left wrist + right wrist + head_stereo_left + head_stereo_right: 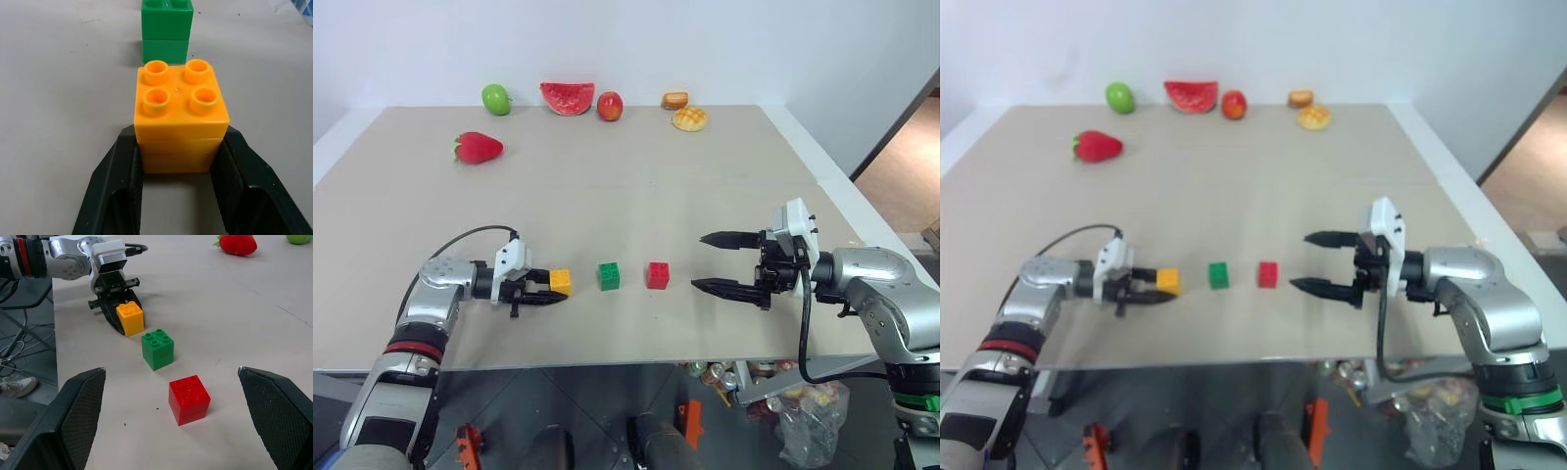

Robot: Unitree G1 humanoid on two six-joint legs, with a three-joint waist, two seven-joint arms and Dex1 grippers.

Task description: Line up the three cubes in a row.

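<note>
Left claw point(551, 290): lies low on the table point(636, 196), pointing toward the right claw. Its two black fingers point(120, 186) flank the rear half of the yellow cube point(561, 282), one on each side. The left wrist view shows the pads right at the cube's side faces, but whether they press or have just let go cannot be told. The cube sits flat on the table, studs up.

Green cube point(609, 276): just past the yellow cube, on the line along which the left claw points, a small gap between the two. It stands free, studs up.

Red cube point(658, 275): next along the same line, a like gap from the green. It lies between the green cube and the tips of the right claw, touched by neither. The three cubes form one straight row between the two claws.

Right claw point(710, 261): raised above the table and pointing back toward the left claw, its fingers spread wide and holding nothing. The red cube lies a little beyond its tips.

Beyond both claws, near the table's far edge: strawberry point(478, 148), apple point(495, 99), watermelon slice point(568, 97), peach point(610, 106) and two pastries point(684, 111).
</note>
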